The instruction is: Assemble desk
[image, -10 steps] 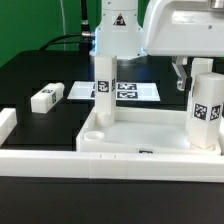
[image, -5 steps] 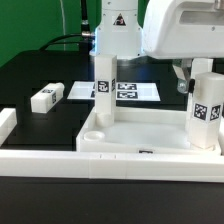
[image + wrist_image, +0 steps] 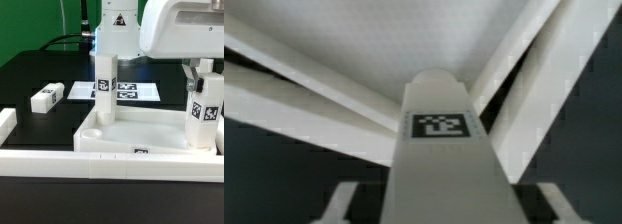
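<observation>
Exterior view, gripper (image 3: 202, 68) straight down, jaws around upright leg (image 3: 204, 112)

A white robot arm fills the upper right of the exterior view, its bulky wrist housing cut off by the top edge. Below it the gripper (image 3: 203, 70) points straight down, its two dark fingers (image 3: 191, 72) closed against the top of an upright white leg (image 3: 205, 112). In the wrist view, dark finger pads (image 3: 342, 203) sit either side of that leg near the bottom edge.
</observation>
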`<state>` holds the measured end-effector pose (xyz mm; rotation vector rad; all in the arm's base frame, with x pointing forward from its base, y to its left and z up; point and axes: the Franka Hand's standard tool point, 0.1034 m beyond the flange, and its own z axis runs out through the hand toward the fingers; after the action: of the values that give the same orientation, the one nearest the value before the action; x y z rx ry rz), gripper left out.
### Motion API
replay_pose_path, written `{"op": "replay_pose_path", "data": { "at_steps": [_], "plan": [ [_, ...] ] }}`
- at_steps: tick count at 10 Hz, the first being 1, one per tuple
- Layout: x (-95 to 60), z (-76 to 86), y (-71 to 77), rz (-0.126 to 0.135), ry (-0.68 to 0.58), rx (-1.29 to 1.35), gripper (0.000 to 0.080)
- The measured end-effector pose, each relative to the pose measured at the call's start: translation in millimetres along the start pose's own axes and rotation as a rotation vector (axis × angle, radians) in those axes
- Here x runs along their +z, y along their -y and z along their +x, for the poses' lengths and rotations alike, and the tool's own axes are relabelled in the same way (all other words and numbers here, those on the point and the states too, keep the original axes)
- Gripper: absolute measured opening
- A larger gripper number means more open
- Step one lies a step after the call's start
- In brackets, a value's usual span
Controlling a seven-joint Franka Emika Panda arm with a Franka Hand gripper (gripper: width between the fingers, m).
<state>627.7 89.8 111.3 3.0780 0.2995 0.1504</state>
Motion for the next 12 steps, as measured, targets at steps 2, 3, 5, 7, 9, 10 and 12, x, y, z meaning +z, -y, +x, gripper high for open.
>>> {"op": "replay_pose_path", "data": {
  "at_steps": [2,3,5,7,9,10,12],
  "plan": [
    [0.4,0.0,-2.3,0.019,0.002,0.207,0.0288],
    [0.7,0.0,-1.7,0.029,0.003,0.342,0.0288],
    [1.9,-0.2,-3.1,0.045,0.009,0.533,0.0289],
    [2.5,0.1,-3.5,0.044,0.011,0.691,0.0289],
    [2.8,1.2,-2.8,0.044,0.014,0.849,0.0291],
    [2.8,1.6,-2.6,0.043,0.015,0.906,0.0291],
    [2.7,1.8,-2.5,0.043,0.017,0.988,0.0290]
  ]
}}
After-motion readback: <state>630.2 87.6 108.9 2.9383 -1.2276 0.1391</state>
